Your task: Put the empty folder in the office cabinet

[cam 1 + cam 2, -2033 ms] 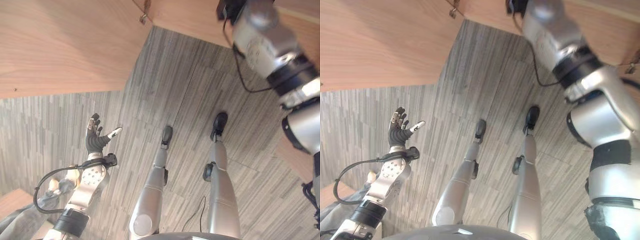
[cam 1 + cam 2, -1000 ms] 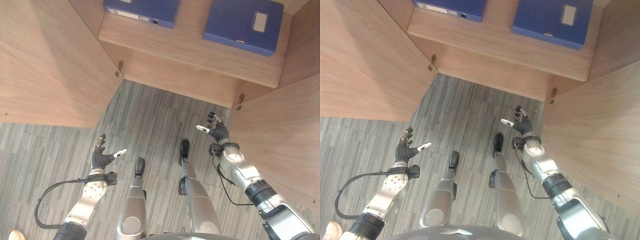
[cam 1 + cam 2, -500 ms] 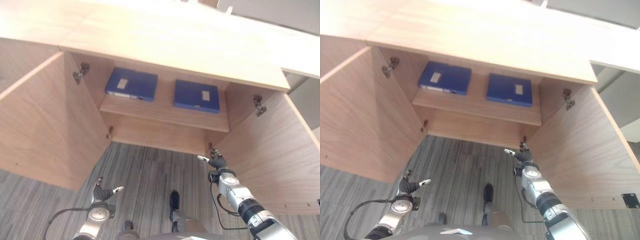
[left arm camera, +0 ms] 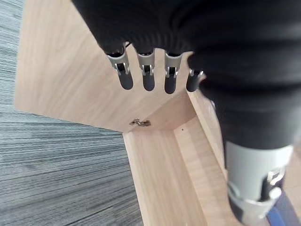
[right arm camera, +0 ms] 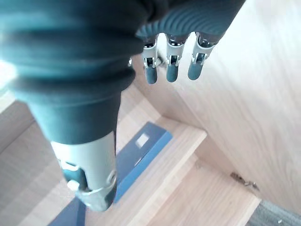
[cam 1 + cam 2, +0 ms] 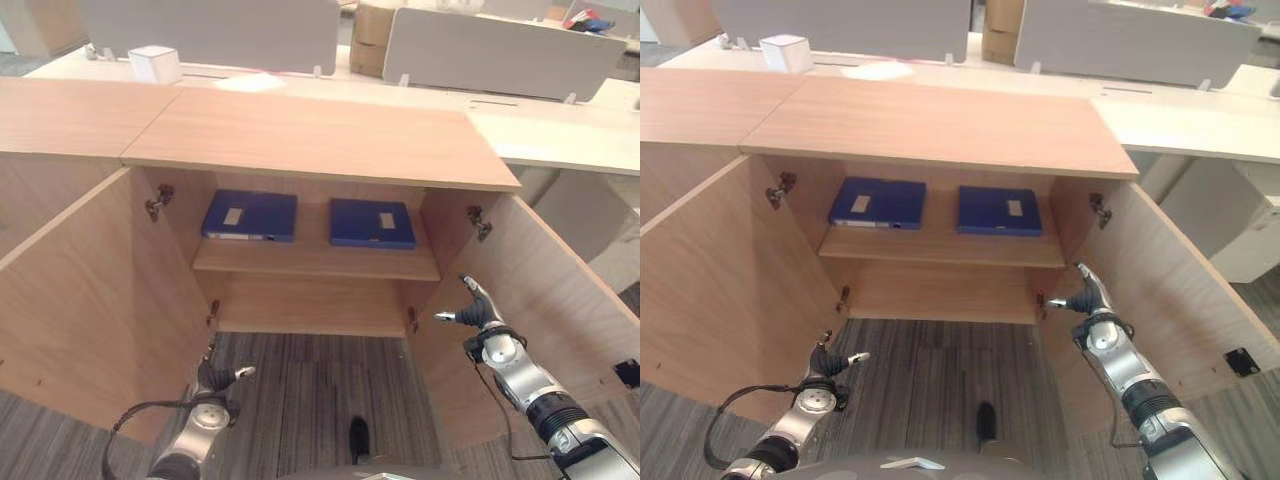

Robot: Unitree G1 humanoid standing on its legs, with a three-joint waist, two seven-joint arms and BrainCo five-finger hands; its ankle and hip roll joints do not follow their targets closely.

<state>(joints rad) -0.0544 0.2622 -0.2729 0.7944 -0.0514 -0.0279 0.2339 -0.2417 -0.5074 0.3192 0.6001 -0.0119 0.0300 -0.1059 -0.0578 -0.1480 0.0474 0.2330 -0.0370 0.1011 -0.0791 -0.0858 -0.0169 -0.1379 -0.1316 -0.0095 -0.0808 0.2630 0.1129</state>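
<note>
Two blue folders lie flat on the shelf (image 6: 315, 262) of the open wooden cabinet, one on the left (image 6: 250, 215) and one on the right (image 6: 372, 222). My left hand (image 6: 212, 382) hangs low in front of the left door with straight fingers (image 4: 146, 77) and holds nothing. My right hand (image 6: 480, 314) is raised beside the right door, below the shelf's right end, fingers (image 5: 171, 66) straight and empty. In the right wrist view a blue folder (image 5: 141, 150) lies on the shelf past the thumb.
Both cabinet doors stand wide open, the left door (image 6: 80, 300) and the right door (image 6: 560, 290). Under the shelf is a lower compartment (image 6: 310, 305). Grey carpet (image 6: 300, 400) lies in front. A white box (image 6: 155, 62) and desk partitions (image 6: 500, 50) stand behind the cabinet top (image 6: 320, 135).
The camera has tilted up from the floor to the whole cabinet. My right hand has lifted a little by the right door. Both hands stay open and empty.
</note>
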